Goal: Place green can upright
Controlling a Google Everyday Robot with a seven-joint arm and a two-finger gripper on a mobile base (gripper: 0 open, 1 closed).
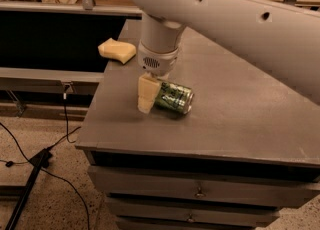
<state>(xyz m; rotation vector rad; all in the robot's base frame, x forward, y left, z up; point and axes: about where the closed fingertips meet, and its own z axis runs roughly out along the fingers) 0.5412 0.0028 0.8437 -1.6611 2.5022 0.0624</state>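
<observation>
The green can [175,97] lies on its side on the grey table [240,114], near the left front part of the top. It is shiny green with pale markings, and its silver end faces right and toward me. My gripper [149,94] hangs straight down from the big white arm and reaches the table at the can's left end, touching or nearly touching it. The can's left end is hidden behind the gripper.
A yellow sponge [117,50] lies at the table's back left corner. The table's left edge is close to the can. Drawers [200,192] sit below the front edge. A dark shelf [45,76] and floor cables [30,166] are at the left.
</observation>
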